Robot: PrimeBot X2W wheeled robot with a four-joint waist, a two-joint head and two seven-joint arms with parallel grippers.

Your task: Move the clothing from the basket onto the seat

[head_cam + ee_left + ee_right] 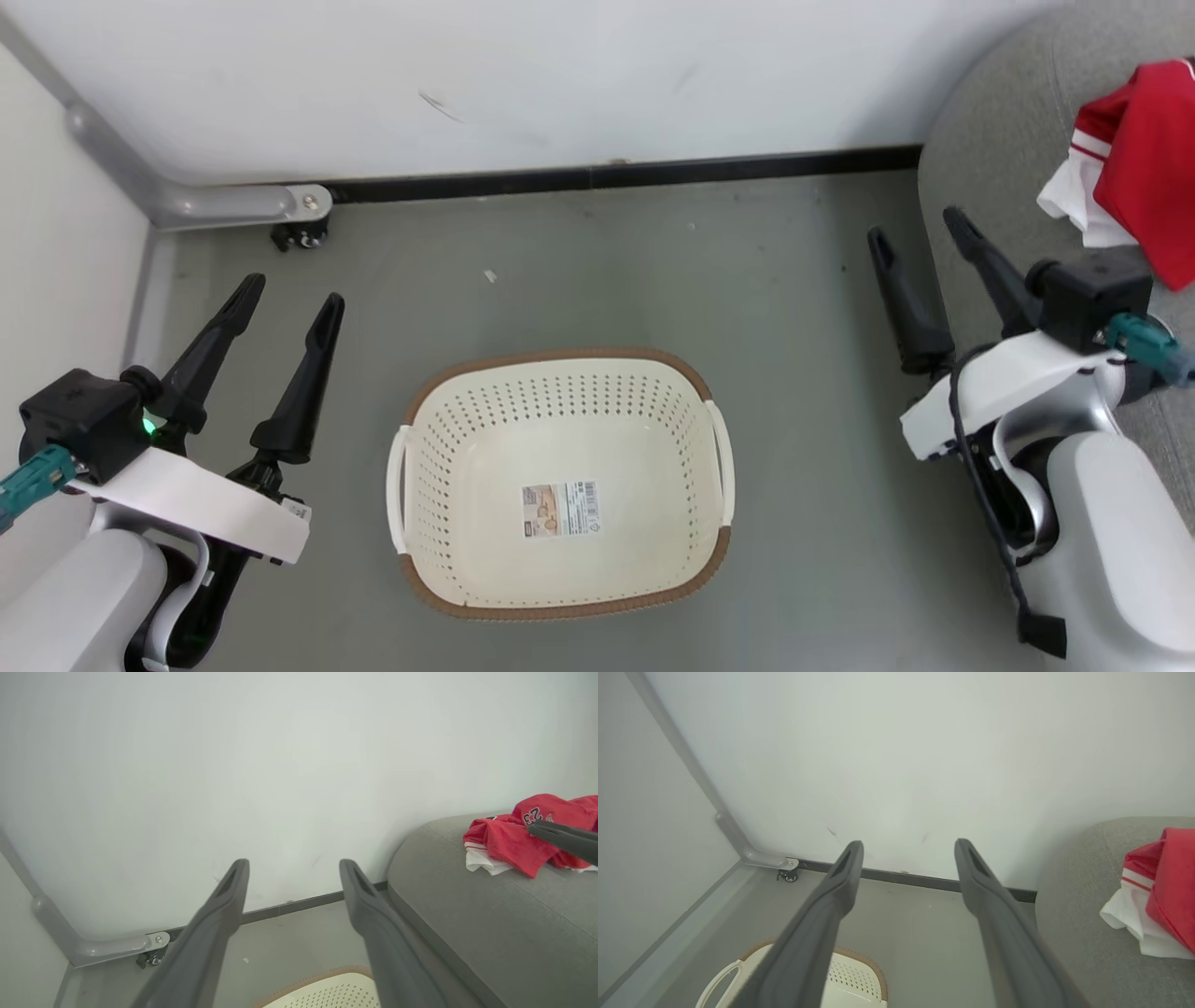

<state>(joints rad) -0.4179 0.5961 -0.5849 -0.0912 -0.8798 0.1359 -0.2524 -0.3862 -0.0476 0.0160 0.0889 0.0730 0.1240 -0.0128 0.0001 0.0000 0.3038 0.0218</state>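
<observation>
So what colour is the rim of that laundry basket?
Brown rim on a cream-white perforated laundry basket; the head view shows it best.

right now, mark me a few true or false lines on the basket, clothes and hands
The clothing lies on the sofa. True.
The basket holds a jersey. False: it holds just a label.
The left hand is open. True.
The right hand grips a jersey. False: it is open, holding nothing.
The basket stands on the sofa. False: it stands on the floor.
</observation>
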